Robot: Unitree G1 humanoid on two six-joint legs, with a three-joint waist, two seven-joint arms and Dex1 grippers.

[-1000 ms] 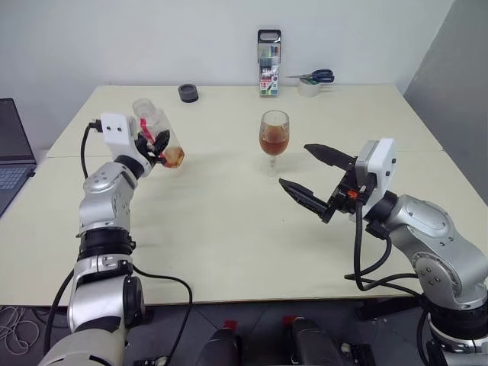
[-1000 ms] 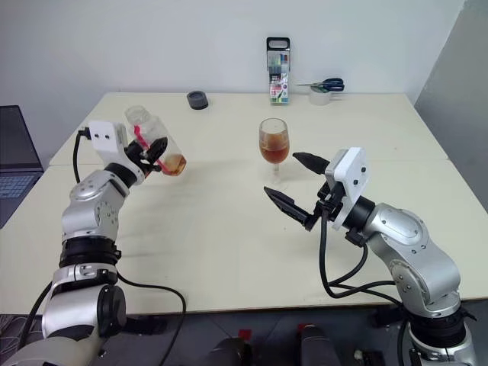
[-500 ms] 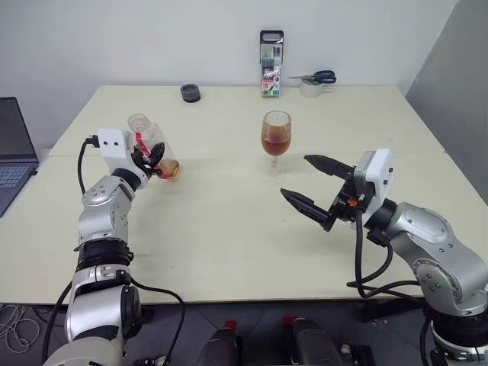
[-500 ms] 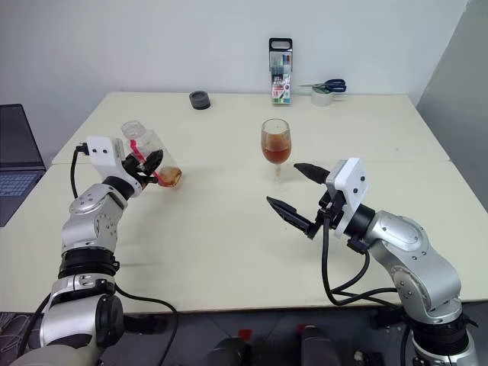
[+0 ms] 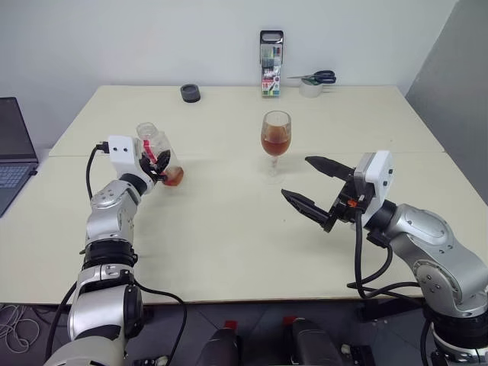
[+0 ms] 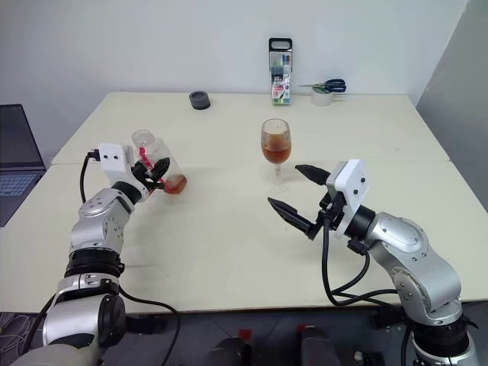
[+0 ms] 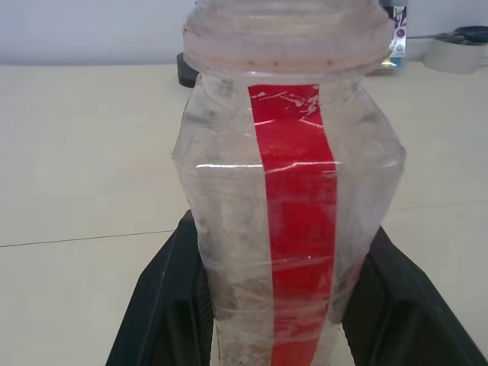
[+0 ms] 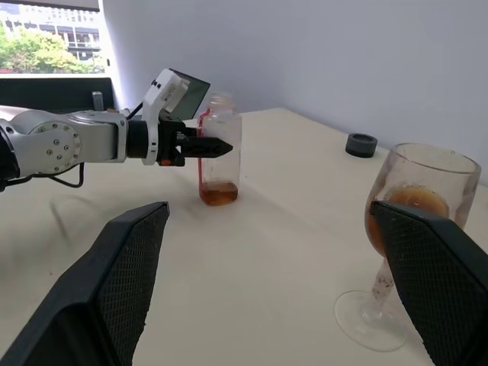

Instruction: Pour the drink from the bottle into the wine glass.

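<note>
Two grippers are at work over the table [image 5: 229, 252]. Nearest the robot's right side, the right gripper [image 5: 313, 185] hangs with its jaws spread wide and nothing between them. Just past its fingertips and slightly toward the robot's left stands the wine glass [image 5: 275, 142], upright on its foot, its bowl about half full of the amber drink [image 5: 274, 144].

Well off to the left, the left gripper [image 5: 156, 162] is clamped tight around the bottle [image 5: 160, 148], fingers pressing its waist from either side. The bottle's mouth is open, with no cap on it, and its long axis is close to upright, leaning slightly. Only a shallow layer of drink sits at the bottom, and the base looks to be at or just above the tabletop; contact cannot be told.

From the left gripper, the glass lies well apart toward the robot's right; the pour looks done, so setting the bottle down straight below is the likely move.

Beyond, by the wall, stand a marker pack [image 5: 269, 52], scissors [image 5: 314, 76] and a dark cap [image 5: 189, 93].
</note>
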